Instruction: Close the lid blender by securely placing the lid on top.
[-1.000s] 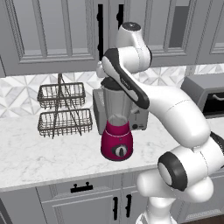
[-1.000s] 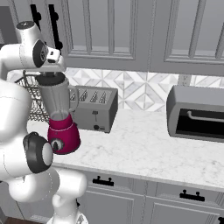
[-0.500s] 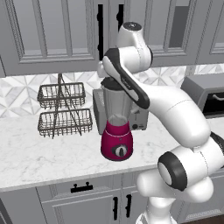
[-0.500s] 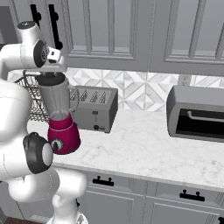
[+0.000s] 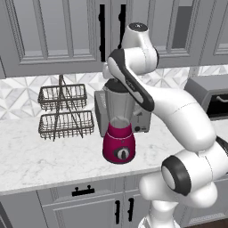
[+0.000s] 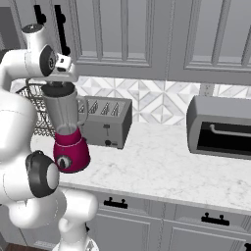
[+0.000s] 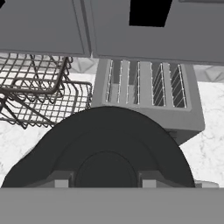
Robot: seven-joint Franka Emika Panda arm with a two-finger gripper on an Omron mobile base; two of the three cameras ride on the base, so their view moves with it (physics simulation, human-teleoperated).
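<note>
- We see the blender [image 5: 119, 133] standing on the marble counter [image 5: 40, 160], its magenta base with the black dial facing us and the clear jar rising from it, just in front of the grey toaster [image 6: 105, 121].
- Our gripper [image 6: 59, 88] is right over the jar's mouth, with the wrist bent down from above; in the left base view the forearm crosses in front of the jar top, so the rim itself is hidden there.
- In the hand view the lid [image 7: 103, 153] is a broad dark round disc directly under the hand, with the gripper's fingers wide apart, one on each side of the broad raised knob at its middle.
- We judge the lid is at the jar's mouth, either just resting on the rim or a touch above it; the pictures do not settle whether it is fully seated.
- So the carrying part looks done: the lid is held centred over the jar, not off to one side.
- What seems left, in our view, is pressing it home so it sits flat, then letting go and lifting clear.
- Beside the blender, toward the wall, stands the two-tier wire basket rack [image 5: 64, 112]; a toaster oven [image 6: 220, 128] sits well apart along the counter.
</note>
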